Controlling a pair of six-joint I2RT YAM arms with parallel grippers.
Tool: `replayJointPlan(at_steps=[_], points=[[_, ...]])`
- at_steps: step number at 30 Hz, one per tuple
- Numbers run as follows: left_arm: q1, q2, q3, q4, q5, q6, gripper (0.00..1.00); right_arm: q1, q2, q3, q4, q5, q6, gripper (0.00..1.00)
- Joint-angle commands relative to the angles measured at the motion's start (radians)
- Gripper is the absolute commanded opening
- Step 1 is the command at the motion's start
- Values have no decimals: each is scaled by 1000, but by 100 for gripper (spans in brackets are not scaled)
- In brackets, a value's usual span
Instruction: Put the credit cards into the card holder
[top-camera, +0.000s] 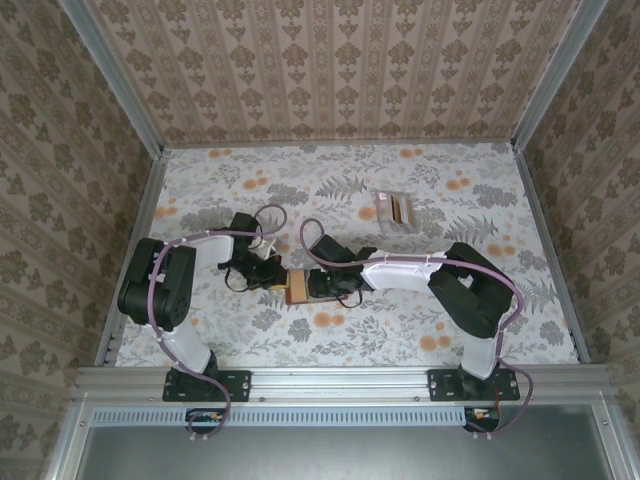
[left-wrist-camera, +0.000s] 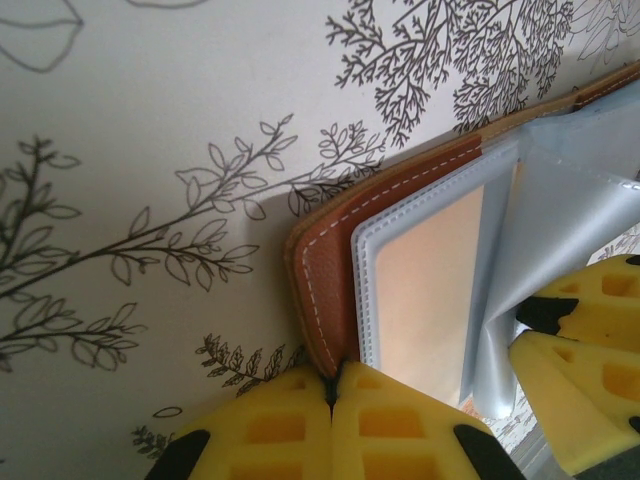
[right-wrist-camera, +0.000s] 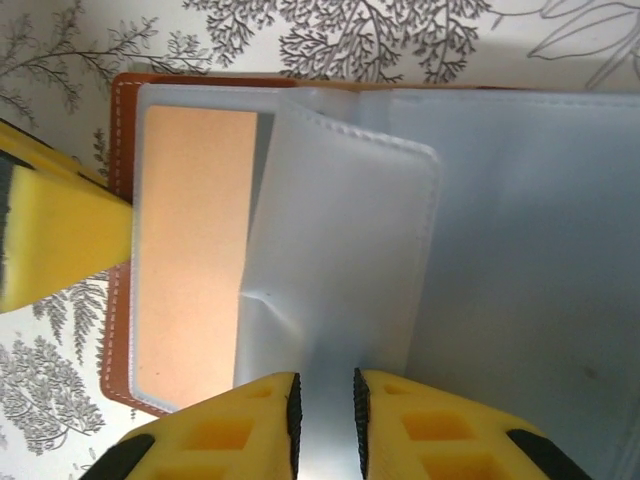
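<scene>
The card holder (top-camera: 297, 284) lies open near the middle of the table (top-camera: 200, 180), a little toward the near edge, right between my two claws. It is reddish-brown with white stitches along its edge. A tan card (right-wrist-camera: 195, 250) sits inside it, flat against the brown cover. My left claw (left-wrist-camera: 335, 388) is closed tight on the brown edge of the card holder, so its yellow fingertips almost touch each other. My right claw (right-wrist-camera: 325, 400) is nearly closed too, with only a thin gap, and it is at a see-through pocket (right-wrist-camera: 340, 250) that is lifted and bent. More cards (top-camera: 394, 211) lie in a small pile toward the far edge, right of the middle, well apart from the card holder.
</scene>
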Motion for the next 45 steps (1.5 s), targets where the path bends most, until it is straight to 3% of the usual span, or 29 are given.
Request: replayJointPlan(at_steps=[1,12,19,25,45], points=[[-14,20,-5,-68,-33,28,0,6,17,38,59,-68,-9,24],[-13,15,-4,-66,-32,28,0,-10,6,64,207,-189,12,27],[-13,16,-5,-63,-29,28,0,-57,-181,-33,57,60,42,38],[-13,19,-2,-63,-30,28,0,-86,-199,-103,-31,47,46,39],[-12,22,-3,-63,-29,28,0,-66,-112,-127,-2,39,82,39]])
